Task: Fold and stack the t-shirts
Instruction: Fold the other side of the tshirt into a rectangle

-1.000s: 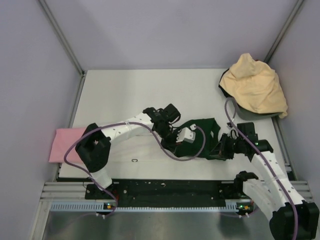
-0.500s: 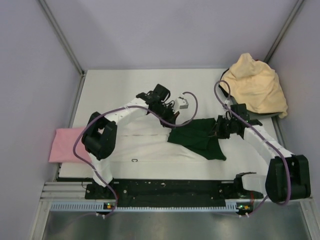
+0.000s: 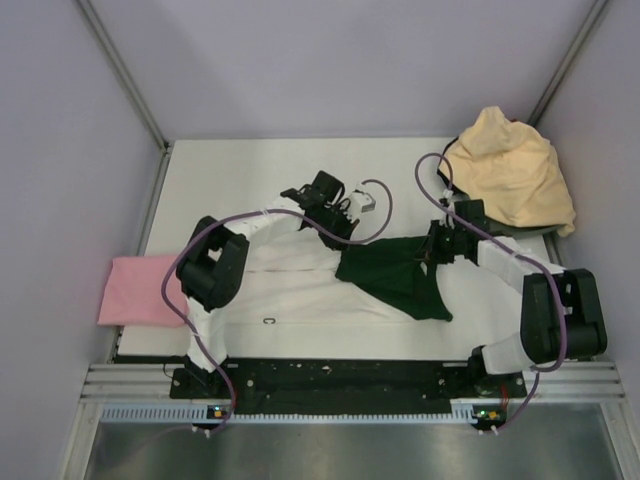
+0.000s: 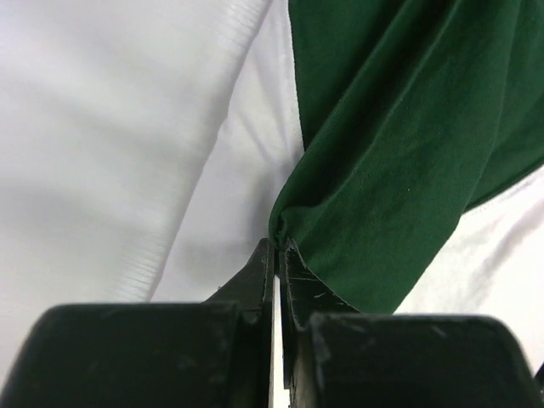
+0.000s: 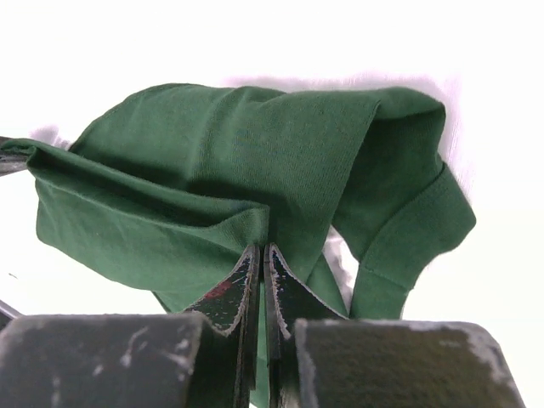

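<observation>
A dark green cloth (image 3: pixel 395 272) lies stretched across the middle of the table, on top of a white t-shirt (image 3: pixel 285 285). My left gripper (image 3: pixel 345 240) is shut on the cloth's left corner; in the left wrist view its tips (image 4: pixel 279 246) pinch the bunched green edge (image 4: pixel 399 153) over white fabric (image 4: pixel 110 127). My right gripper (image 3: pixel 432 252) is shut on the cloth's right side; in the right wrist view its tips (image 5: pixel 262 251) clamp a fold of the green cloth (image 5: pixel 238 161). A pink t-shirt (image 3: pixel 135 290) lies folded at the left edge. A pale yellow-tan t-shirt (image 3: pixel 510 180) is heaped at the back right.
The yellow-tan heap sits on a dark rimmed object (image 3: pixel 497 229) in the back right corner. Grey walls (image 3: pixel 60 150) close in the table on the left, back and right. Purple cables (image 3: pixel 375 215) loop off both arms above the cloth.
Both grippers have moved away from the near edge toward the back, carrying the green cloth with them. It now hangs stretched between them.
</observation>
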Robot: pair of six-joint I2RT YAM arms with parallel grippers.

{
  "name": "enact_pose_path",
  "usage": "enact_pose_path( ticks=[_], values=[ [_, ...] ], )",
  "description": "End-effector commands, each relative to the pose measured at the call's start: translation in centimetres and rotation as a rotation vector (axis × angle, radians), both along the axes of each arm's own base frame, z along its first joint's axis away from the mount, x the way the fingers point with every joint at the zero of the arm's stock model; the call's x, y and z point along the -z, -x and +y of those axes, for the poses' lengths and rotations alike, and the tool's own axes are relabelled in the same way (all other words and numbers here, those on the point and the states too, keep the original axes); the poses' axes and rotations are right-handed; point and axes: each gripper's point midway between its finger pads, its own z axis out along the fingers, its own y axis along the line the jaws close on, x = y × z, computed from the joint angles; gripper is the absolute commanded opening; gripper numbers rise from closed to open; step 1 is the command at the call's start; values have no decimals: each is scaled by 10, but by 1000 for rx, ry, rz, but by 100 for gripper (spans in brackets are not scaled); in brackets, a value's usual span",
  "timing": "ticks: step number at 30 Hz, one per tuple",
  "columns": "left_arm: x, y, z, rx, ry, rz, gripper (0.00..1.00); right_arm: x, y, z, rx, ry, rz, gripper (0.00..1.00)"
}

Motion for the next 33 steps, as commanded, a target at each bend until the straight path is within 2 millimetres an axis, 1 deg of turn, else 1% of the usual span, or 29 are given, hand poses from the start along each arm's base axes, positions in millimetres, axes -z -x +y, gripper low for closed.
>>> enact_pose_path(
  ticks=[1,3,4,5,6,7,8,9,10,11,13,14,15,16,17,19,21,22,23,26,28,30,33],
  values=[
    [-7,-27,0,-67,-4,-79,0,-17,-31,-5,2,26,-110,0],
    [-3,-30,1,-71,-18,-90,1,-12,-31,-7,10,31,-96,0],
    [0,-32,2,-76,-27,-89,4,-11,-31,-6,9,31,-94,0],
    [3,-31,3,-75,-35,-84,10,-10,-31,-7,10,34,-90,0],
    [4,-32,4,-78,-40,-82,20,-9,-31,-9,17,45,-82,0],
    [4,-33,5,-82,-47,-83,27,-9,-32,-12,25,61,-80,4],
    [1,-34,5,-86,-49,-91,33,-12,-33,-15,40,80,-83,14],
    [-7,-37,6,-88,-52,-112,38,-19,-35,-19,52,98,-96,23],
    [-19,-41,6,-93,-48,-140,42,-27,-37,-23,64,114,-110,31],
    [-32,-45,6,-97,-42,-169,46,-34,-34,-27,74,136,-112,36],
    [-61,-48,7,-103,-26,-221,48,-48,-27,-34,96,166,-122,40],
    [-69,-46,10,-102,-22,-224,49,-51,-19,-35,103,170,-112,40],
    [-73,-37,12,-99,-17,-206,49,-55,-10,-34,105,161,-114,40],
    [-72,-26,14,-92,-13,-173,49,-48,2,-30,98,144,-85,40],
    [-68,-13,16,-82,-5,-130,48,-46,13,-25,90,113,-74,41],
    [-52,9,20,-86,-2,-35,48,-32,36,-15,81,51,-12,44],
    [-38,29,19,-65,7,51,48,-23,49,-10,89,16,21,45],
    [-30,39,17,-49,12,93,49,-21,52,-4,82,-10,23,45],
    [-26,44,14,-34,14,111,49,-19,56,1,72,-31,27,46],
    [-12,56,8,-9,14,145,50,-16,57,11,52,-73,34,45],
    [-5,58,5,-8,11,164,50,-14,56,15,51,-99,40,44],
    [1,55,5,-24,0,171,49,-5,58,15,70,-104,67,43],
    [5,59,3,-16,8,201,42,12,66,19,78,-124,121,42]
  ],
)
